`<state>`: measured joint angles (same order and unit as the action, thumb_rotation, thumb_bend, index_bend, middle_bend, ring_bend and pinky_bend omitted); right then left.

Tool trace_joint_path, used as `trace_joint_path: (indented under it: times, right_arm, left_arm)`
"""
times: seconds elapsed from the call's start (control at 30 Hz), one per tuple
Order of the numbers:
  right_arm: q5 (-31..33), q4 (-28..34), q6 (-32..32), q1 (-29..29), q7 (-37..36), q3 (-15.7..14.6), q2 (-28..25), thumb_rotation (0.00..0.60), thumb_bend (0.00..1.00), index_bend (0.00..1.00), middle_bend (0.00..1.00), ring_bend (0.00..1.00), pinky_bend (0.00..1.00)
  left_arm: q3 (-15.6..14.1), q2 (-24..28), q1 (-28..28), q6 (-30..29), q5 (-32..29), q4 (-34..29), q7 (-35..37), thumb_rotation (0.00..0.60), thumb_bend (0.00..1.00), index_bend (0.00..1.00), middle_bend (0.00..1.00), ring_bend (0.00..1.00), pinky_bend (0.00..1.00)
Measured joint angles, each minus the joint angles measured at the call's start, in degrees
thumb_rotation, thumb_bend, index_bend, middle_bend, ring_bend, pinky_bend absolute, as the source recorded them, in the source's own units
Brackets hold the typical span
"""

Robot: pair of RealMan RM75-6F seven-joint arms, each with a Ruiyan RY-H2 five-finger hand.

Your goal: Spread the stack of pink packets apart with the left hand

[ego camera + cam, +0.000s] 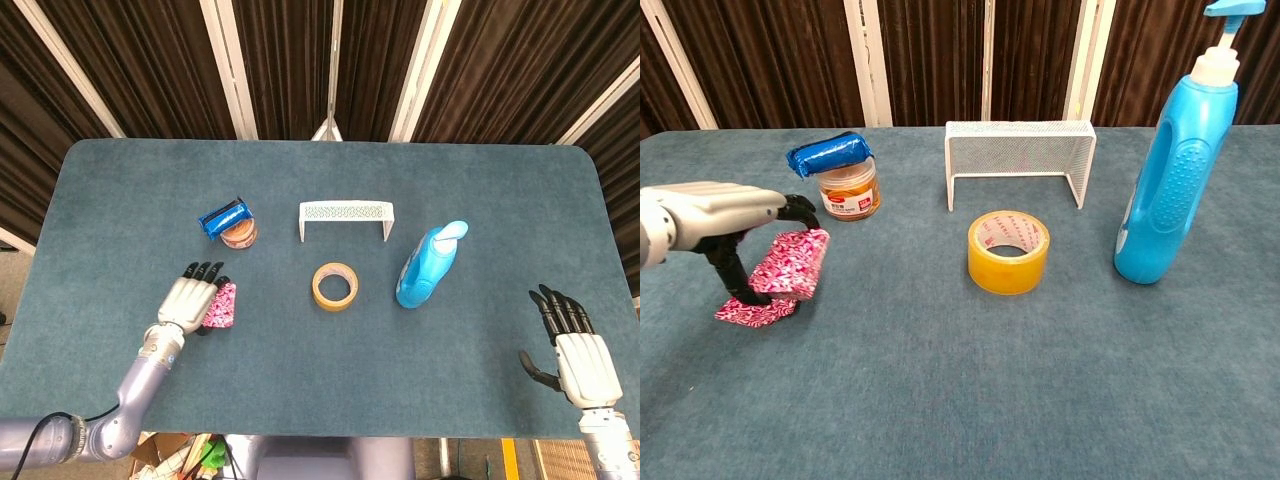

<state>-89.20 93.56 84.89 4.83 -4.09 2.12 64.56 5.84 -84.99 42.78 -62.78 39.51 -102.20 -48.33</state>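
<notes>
The pink packets [223, 305] lie at the table's front left. In the chest view the upper packets [792, 265] are tipped up on edge, while one flat packet [753, 312] stays on the cloth beneath them. My left hand [189, 299] is at their left side, its fingers [798, 211] hooked over the raised top edge and its thumb at their near edge. My right hand [573, 347] rests far off at the front right corner, fingers spread and holding nothing.
An orange-lidded jar [239, 235] with a blue packet [223, 215] on top stands behind the packets. A white mesh rack [346, 214], a yellow tape roll [335, 286] and a blue pump bottle [428, 266] stand mid-table to the right.
</notes>
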Motion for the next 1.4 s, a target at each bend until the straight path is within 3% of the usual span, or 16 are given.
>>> trace_joint_path:
  times: [0.43,0.6,0.8,1.23,1.4]
  right_arm:
    - [-0.1,0.0,0.0,0.0,-0.3,0.0,-0.1,0.6,0.36,0.0,0.0,0.0,0.09]
    - [-0.2,0.0,0.0,0.0,-0.4,0.0,-0.1,0.6,0.36,0.0,0.0,0.0,0.09]
    - [-0.3,0.0,0.1,0.0,-0.4,0.0,-0.1,0.6,0.36,0.0,0.0,0.0,0.09]
    - [-0.5,-0.1,0.3,0.0,-0.8,0.0,-0.1,0.6,0.36,0.0,0.0,0.0,0.09]
    - [-0.5,-0.1,0.3,0.0,-0.8,0.0,-0.1,0.6,0.36,0.0,0.0,0.0,0.09]
  left_arm:
    - [-1.6,-4.8,3.8,-0.8,-4.7,1.8,-5.3,0.6,0.43,0.45,0.0,0.0,0.0]
    - [-1.9,-5.0,5.4,-1.5,-9.0,1.5,-8.2,0.6,0.33,0.3,0.0,0.0,0.0]
    - [-1.6,-5.0,7.0,-2.0,-11.5,0.8,-9.1,0.6,0.28,0.21,0.0,0.0,0.0]
    - [-2.2,-4.7,9.0,-2.6,-15.2,-0.4,-10.5,0.6,0.25,0.17,0.0,0.0,0.0]
    - [-2.4,-4.8,9.6,-2.9,-15.7,-0.2,-10.2,0.6,0.28,0.28,0.0,0.0,0.0]
